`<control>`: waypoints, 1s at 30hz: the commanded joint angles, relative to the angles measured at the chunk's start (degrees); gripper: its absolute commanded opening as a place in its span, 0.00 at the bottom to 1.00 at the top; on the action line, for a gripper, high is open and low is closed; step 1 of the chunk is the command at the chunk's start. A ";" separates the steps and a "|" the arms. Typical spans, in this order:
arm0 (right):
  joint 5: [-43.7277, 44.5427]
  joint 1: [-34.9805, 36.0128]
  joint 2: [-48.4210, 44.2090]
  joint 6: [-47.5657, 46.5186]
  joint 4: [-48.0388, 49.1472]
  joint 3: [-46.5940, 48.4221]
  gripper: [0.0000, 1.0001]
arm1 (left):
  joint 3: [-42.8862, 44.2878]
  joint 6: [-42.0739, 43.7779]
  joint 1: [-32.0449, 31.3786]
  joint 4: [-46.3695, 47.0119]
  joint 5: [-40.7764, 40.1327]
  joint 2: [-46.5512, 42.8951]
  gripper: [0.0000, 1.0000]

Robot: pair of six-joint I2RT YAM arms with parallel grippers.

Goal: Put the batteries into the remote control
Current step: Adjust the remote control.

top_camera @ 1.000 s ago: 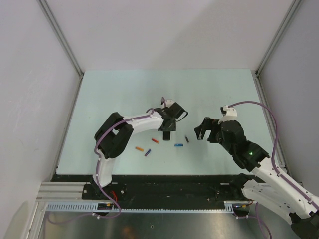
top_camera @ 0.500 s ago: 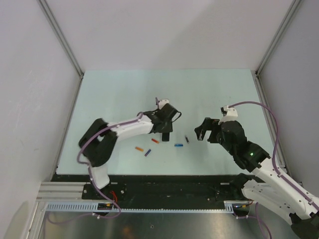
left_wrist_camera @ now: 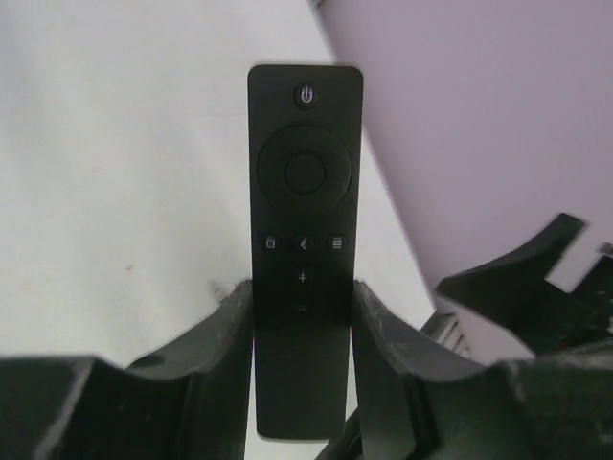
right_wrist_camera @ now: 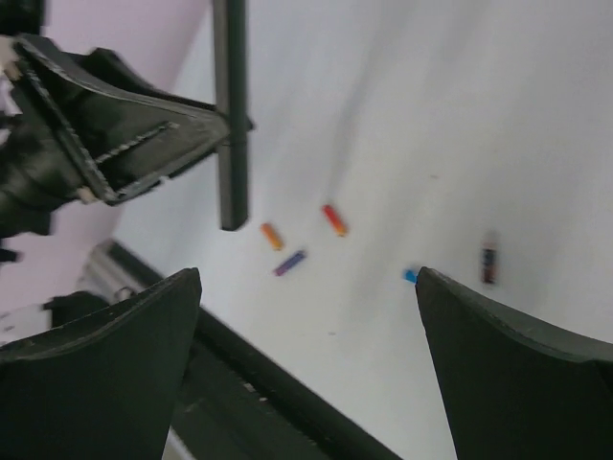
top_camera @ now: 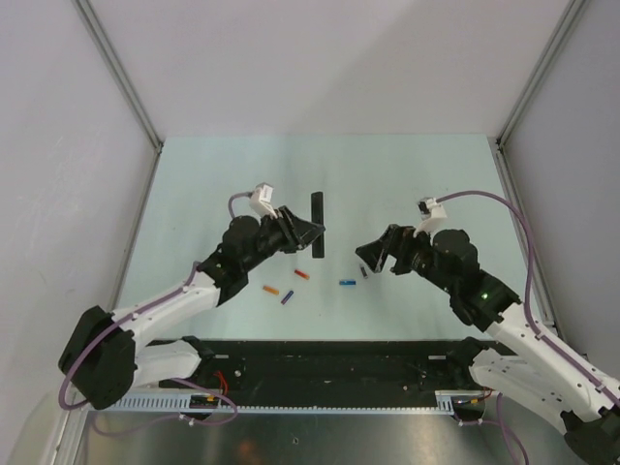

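The remote control (left_wrist_camera: 305,240) is clamped by its lower half between the left gripper's (top_camera: 308,232) two fingers (left_wrist_camera: 226,331). The jaws are drawn in to the width of its slim body, and the button face is turned toward the left wrist camera. In the right wrist view it hangs as an upright bar with its lower end free above the table (top_camera: 242,174).

Five batteries lie loose in a ragged row, nearest the arm bases, and none touches another. The purple battery (top_camera: 287,297) is nearest, with the orange battery (top_camera: 272,289) just to its left. The blue battery (top_camera: 347,283) lies further right, and the red battery (top_camera: 302,274) sits near the remote's lower end in the overhead view. The dark grey battery (top_camera: 363,271) lies just beside the right gripper (top_camera: 376,250). A bare strip of table separates the row from the near edge.

The right gripper hovers beyond the row with its jaws spread wide and nothing between them. It faces the left gripper across a clear gap.

Past both grippers the table runs bare to the far wall (top_camera: 329,68), with open room on either side up to the side walls and their metal posts (top_camera: 121,73).

The count is one remote control, five batteries and two grippers.
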 commanded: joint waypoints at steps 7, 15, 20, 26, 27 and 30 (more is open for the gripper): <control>-23.53 -0.11 7.19 9.76 30.59 -2.06 1.00 | -9.74 -7.31 0.05 33.82 6.92 -9.72 0.00; -28.82 0.41 11.85 13.10 41.93 -3.03 1.00 | -12.29 -12.15 0.05 44.21 9.02 -9.28 0.00; -30.39 0.50 12.74 13.98 45.80 -3.03 0.98 | -12.12 -14.17 0.05 45.96 10.17 -8.32 0.00; -31.54 0.68 14.93 15.13 49.05 -3.03 0.95 | -11.33 -15.75 0.05 46.93 11.93 -6.99 0.00; -31.54 0.76 15.20 15.30 50.02 -3.03 0.94 | -11.24 -15.75 0.05 46.93 12.19 -6.65 0.00; -31.80 1.12 16.60 15.30 50.38 -2.59 0.92 | -11.24 -16.10 0.05 47.02 12.28 -6.55 0.00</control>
